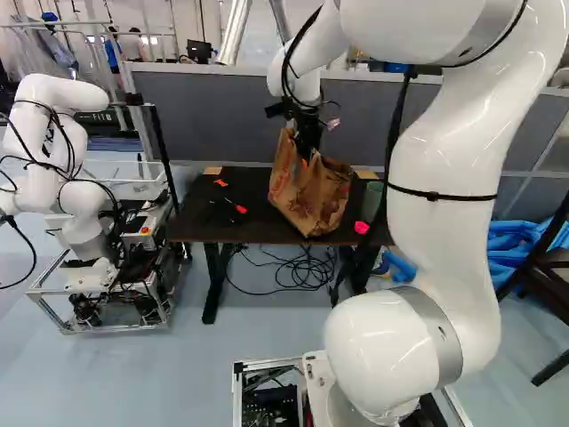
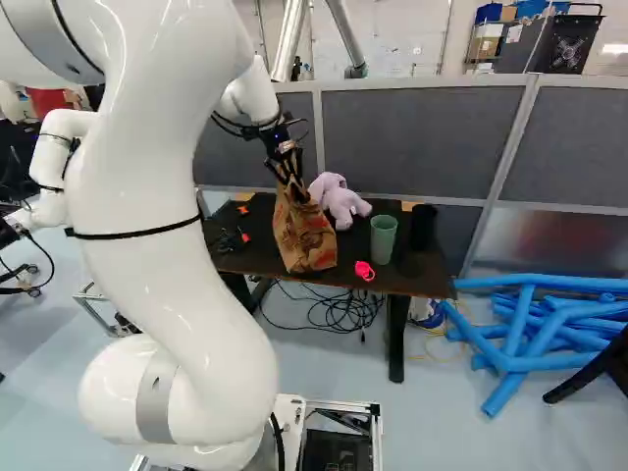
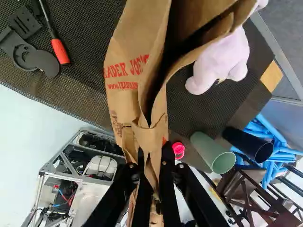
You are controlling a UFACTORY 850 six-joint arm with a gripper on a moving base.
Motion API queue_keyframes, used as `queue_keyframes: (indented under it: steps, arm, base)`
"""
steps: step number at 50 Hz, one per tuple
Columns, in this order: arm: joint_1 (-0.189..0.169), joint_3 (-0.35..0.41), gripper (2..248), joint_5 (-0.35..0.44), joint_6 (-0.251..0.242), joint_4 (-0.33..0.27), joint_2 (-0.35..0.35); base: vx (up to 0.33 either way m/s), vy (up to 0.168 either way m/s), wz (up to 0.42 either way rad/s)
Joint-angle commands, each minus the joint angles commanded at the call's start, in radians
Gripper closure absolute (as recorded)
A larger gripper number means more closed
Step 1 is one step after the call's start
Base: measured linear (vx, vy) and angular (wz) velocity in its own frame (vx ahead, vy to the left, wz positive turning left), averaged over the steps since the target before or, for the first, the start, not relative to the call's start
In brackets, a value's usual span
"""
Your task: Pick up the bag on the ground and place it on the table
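your gripper (image 3: 154, 154) pinches the paper bag (image 3: 124, 85) by its rim; release too near the front of the table (image 1: 191, 218) (looks close) and it may topple off

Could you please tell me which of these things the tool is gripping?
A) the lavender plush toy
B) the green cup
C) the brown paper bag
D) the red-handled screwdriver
C: in the wrist view, the tool has its two fingers on either side of the brown paper bag, pinching it between them.
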Motion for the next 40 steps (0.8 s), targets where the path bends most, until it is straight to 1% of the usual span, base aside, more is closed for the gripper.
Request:
queue_keyframes:
  steps: [10,32,33,37,38,40]
  arm:
    - [0.008,-0.003,229,0.001,0.0,-0.001,-0.005]
    - [0.009,-0.004,229,0.001,0.0,-0.001,-0.005]
    - [0.009,-0.004,211,0.001,0.0,-0.001,-0.005]
    - [0.009,-0.004,211,0.001,0.0,-0.001,-0.005]
    - [0.009,-0.004,178,0.001,0.0,-0.001,-0.005]
    - [0.009,-0.004,178,0.001,0.0,-0.001,-0.005]
  base:
    - [0.0,0.0,0.0]
    - [0.0,0.0,0.0]
    - [0.0,0.0,0.0]
    - [0.0,0.0,0.0]
    - [0.0,0.0,0.0]
    - [0.0,0.0,0.0]
